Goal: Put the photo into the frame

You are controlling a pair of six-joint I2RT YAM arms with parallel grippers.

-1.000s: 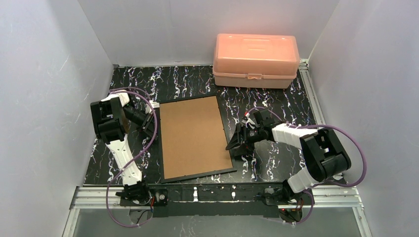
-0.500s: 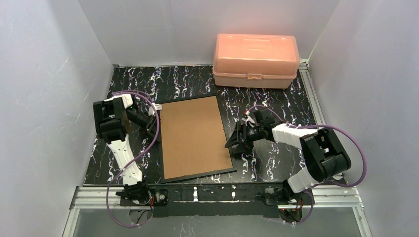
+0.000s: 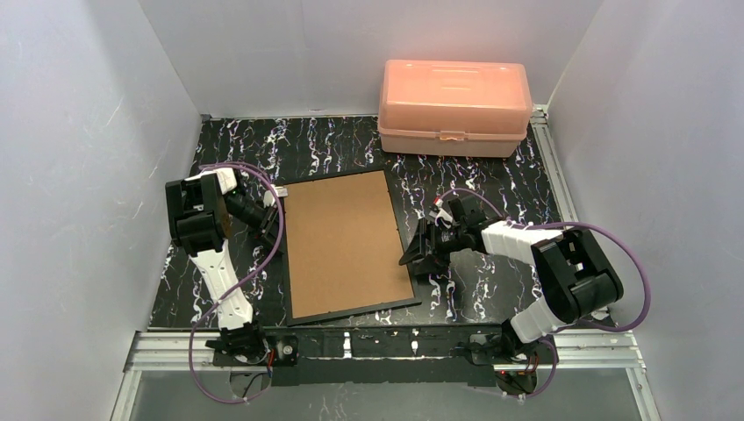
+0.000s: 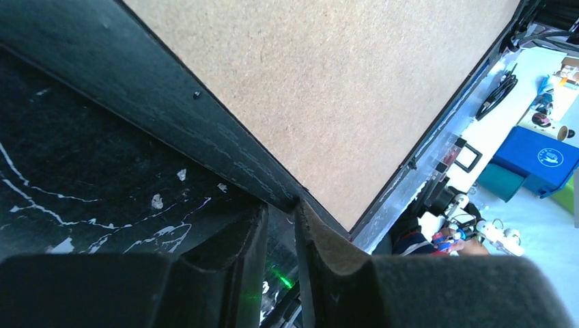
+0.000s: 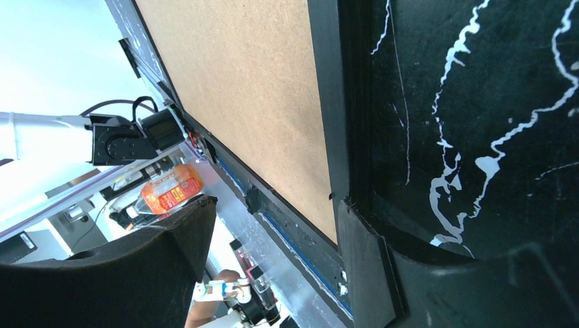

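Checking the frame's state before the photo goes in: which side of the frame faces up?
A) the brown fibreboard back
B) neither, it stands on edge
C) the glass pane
A: the frame lies flat with its brown fibreboard back facing up, its black rim around it, and no glass showing.

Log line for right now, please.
frame lying back-up | photo not visible | left gripper barely open at left edge | right gripper open over right edge
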